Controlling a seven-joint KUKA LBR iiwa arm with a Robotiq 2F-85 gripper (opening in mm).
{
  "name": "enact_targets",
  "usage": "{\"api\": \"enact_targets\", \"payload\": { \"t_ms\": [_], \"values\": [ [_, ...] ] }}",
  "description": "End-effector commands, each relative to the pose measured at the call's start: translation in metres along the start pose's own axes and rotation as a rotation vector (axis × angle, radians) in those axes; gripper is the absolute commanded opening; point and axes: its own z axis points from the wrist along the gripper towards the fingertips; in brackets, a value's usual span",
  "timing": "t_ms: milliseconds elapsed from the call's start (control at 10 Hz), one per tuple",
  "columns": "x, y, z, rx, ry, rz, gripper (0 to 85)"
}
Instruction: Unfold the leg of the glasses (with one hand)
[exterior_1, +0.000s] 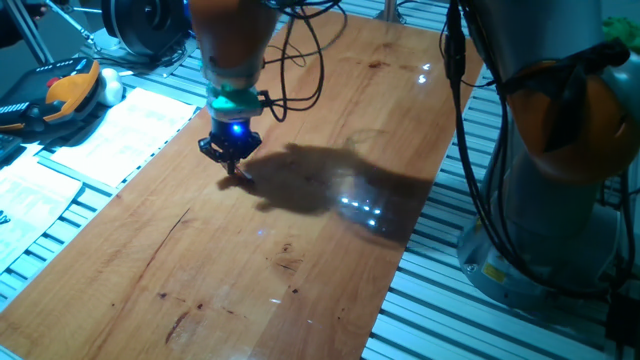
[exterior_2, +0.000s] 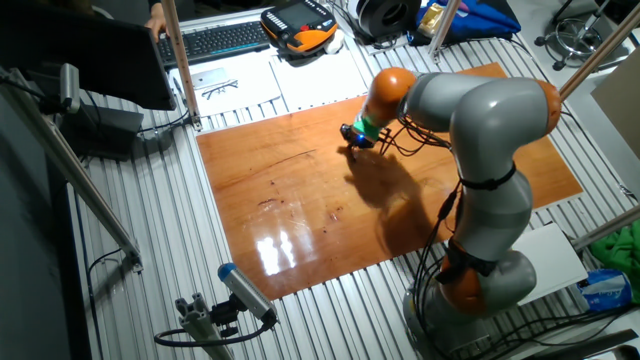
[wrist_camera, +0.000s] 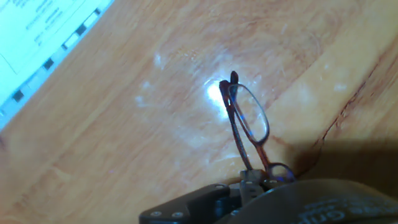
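1. Counter (exterior_1: 300, 230): wooden top with dark scratch marks, laid on a slatted metal bench; glare spots show near its middle and at the far edge.
2. Arm (exterior_2: 480, 120): grey with orange joints, reaching from its base across the counter; its shadow falls on the wood beside the claw.
3. Claw (exterior_1: 233, 160): black, under a teal ring with a blue light, lowered to the counter near its left rear part. In the hand view the fingers are closed on one end of the glasses frame.
4. Glasses (wrist_camera: 249, 127): thin reddish-brown wire frame, held at the claw tip just over the wood. One oval rim stands clear above the grip; a second rim is partly seen at the grip. The state of the legs cannot be told. In both fixed views the glasses are too small to make out.
5. Paper sheets (exterior_1: 120, 135): white, printed, lying to the left of the counter.
6. Keyboard (exterior_2: 215, 40): black, beyond the counter's far corner.
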Motion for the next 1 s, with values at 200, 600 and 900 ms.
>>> {"api": "enact_targets", "payload": {
  "t_ms": [200, 600, 900],
  "values": [
    [0.003, -0.001, 0.003, 0.043, -0.024, -0.039, 0.0],
    [0.005, -0.013, 0.005, 0.075, -0.03, -0.102, 0.0],
    [0.0, -0.033, 0.007, 0.035, 0.023, -0.095, 0.0]
  ]
}}
